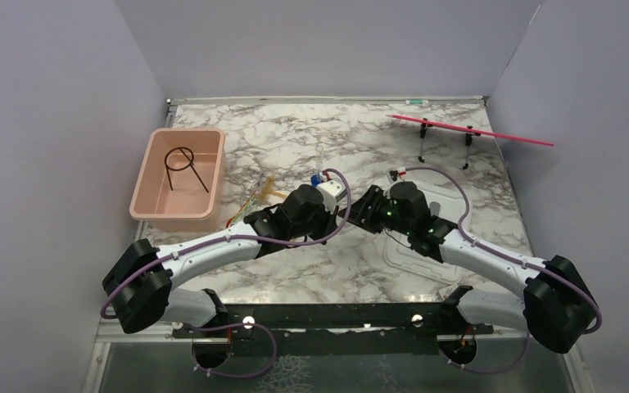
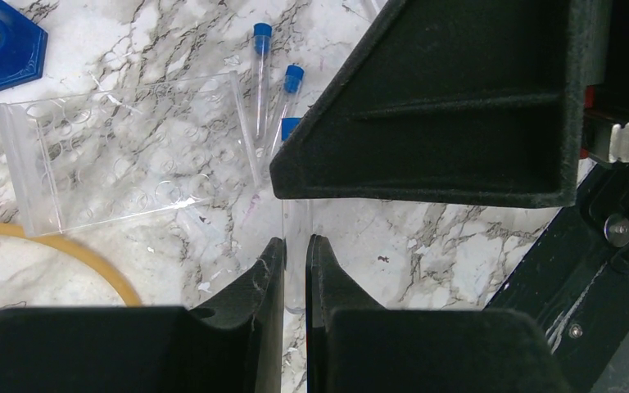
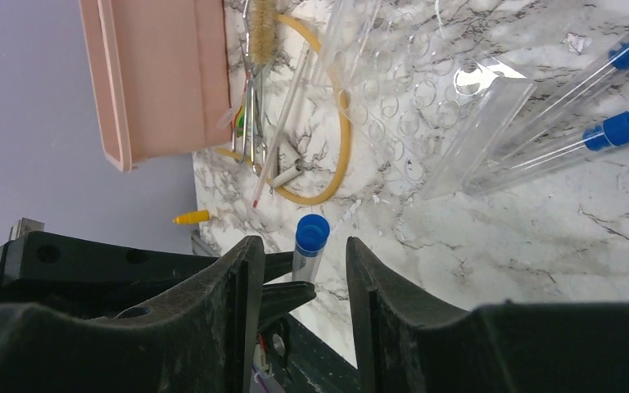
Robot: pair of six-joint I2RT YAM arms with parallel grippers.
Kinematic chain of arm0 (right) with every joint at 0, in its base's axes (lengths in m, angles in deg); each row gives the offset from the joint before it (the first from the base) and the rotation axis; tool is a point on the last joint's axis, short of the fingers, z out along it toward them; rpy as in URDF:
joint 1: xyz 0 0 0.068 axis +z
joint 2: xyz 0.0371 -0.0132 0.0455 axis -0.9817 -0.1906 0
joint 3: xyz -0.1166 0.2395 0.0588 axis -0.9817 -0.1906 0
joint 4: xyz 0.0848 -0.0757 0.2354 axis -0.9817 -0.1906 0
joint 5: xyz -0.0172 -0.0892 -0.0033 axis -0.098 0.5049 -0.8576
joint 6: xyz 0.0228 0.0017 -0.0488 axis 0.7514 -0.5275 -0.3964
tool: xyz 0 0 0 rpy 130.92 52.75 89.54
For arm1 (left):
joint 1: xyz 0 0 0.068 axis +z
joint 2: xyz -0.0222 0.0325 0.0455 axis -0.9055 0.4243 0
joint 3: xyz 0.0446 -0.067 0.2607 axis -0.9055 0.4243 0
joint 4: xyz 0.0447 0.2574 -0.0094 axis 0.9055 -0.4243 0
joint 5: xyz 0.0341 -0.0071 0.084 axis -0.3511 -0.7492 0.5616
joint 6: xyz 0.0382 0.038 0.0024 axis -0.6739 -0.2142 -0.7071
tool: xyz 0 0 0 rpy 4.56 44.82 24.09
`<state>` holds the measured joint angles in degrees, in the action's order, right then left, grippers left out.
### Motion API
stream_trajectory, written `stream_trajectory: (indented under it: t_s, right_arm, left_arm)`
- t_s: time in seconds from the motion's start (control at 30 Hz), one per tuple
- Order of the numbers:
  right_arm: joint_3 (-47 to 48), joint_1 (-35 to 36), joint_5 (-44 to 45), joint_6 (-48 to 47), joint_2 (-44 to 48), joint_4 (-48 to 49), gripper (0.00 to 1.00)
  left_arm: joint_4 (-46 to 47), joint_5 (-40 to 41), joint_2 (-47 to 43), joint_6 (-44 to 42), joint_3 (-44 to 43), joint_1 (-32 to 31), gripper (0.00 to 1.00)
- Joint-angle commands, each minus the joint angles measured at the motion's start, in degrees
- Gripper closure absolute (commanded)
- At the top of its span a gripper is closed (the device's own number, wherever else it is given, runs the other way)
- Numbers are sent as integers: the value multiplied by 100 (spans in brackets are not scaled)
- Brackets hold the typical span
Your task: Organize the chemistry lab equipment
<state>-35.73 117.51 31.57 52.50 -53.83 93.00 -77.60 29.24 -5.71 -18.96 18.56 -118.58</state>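
About the middle of the desk the two arms meet over one blue-capped tube [image 3: 311,235]. The left hand [image 2: 296,242] is closed on its clear lower part. The right hand [image 3: 303,246] stands open with a finger on each side of the capped end and a gap showing on both sides, so it has no hold yet. The coming move, probably a hand-over, seems to turn on this: the tube lies straight between the right fingers, its long axis roughly across them and its cap pointing away from the left hand, so the right hand would only need to close. The right wrist view shows those gaps and a left fingertip below the cap. The left wrist view shows instead the pinch on the clear body, with a right finger crossing in front and hiding part of the cap. Two loose tubes [image 2: 260,78] lie beside a clear holed tray [image 2: 123,151], with amber tubing [image 3: 346,131] farther towards the desk's left edge. Only the top view shows the wire ring [image 1: 190,168] already in the pink tub [image 1: 172,213] there.
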Motion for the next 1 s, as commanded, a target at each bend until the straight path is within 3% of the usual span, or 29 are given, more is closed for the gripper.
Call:
stream_trajectory:
  t_s: [0.0,0.43,0.63,0.67,0.8,0.97]
  right_arm:
    - [122,-63,-319,-7,-99,251,56]
    - [107,-237,-687,-33,-367,579,71]
    - [221,-299,-856,-259,-360,649,83]
    - [260,-299,-828,-335,-350,612,84]
    - [447,-297,-464,-918,-244,365,85]
    - [796,-298,395,-2178,-167,144,85]
  left_arm:
    - [166,99,-98,-60,29,41,94]
    - [85,37,-139,-114,-21,57,94]
    - [11,69,-230,-83,-68,60,94]
    - [-16,114,-251,-50,-83,59,92]
    - [-353,633,-363,114,-336,83,64]
    - [-726,1353,-1025,127,-577,239,50]
